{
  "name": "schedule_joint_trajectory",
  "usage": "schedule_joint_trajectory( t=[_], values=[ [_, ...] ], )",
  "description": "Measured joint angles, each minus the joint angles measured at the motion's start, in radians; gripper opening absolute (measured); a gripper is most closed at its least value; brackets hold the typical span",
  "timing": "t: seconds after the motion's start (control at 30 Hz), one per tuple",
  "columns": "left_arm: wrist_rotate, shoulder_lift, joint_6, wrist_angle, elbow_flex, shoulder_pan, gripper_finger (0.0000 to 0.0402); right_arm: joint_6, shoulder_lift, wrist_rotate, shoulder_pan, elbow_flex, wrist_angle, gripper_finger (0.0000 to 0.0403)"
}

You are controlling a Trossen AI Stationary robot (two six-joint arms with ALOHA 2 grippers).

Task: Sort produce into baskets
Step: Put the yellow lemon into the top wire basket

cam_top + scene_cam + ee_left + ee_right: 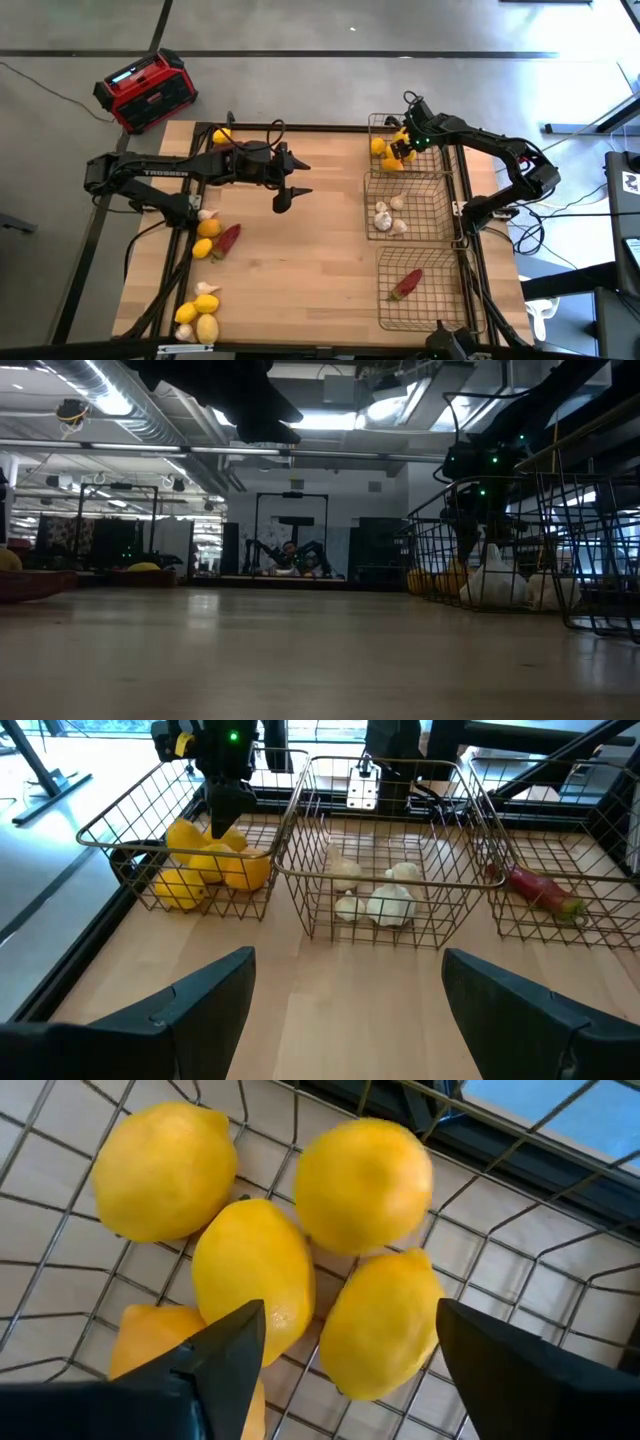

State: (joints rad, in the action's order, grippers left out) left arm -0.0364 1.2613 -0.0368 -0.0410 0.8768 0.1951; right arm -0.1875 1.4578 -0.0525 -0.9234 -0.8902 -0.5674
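The right tool [340,1355], fingers apart, hovers directly over the basketed lemons [255,1275].

The overhead view was evenly lit, with soft shadows under the arms on the table [300,260]. The low view was dim and backlit, ceiling lights [110,402] glaring. Close lemons [255,1275] were bright and slightly soft.

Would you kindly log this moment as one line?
right tool: open over round yellow lemons in bronze wire-mesh basket | left tool: open, mid-table
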Motion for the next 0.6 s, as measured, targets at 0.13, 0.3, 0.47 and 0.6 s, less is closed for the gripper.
schedule_joint_trajectory(
  t=[0.13,0.3,0.47,0.6],
  values=[
    [0.0,0.0,0.0,0.0,0.0,0.0,0.0317,0.014,-0.002,0.0,0.001,0.0,0.0,0.0289],
    [0.0,0.0,0.0,0.0,0.0,0.0,0.0317,0.035,-0.07,0.0,0.001,0.0,-0.006,0.0281],
    [0.0,0.0,0.009,0.0,0.0,0.0,0.0317,0.034,-0.207,0.003,0.019,0.0,-0.007,0.0278],
    [0.0,0.0,0.012,0.0,0.0,0.0,0.0317,0.016,-0.322,0.009,0.089,0.0,-0.001,0.0278]
  ],
)
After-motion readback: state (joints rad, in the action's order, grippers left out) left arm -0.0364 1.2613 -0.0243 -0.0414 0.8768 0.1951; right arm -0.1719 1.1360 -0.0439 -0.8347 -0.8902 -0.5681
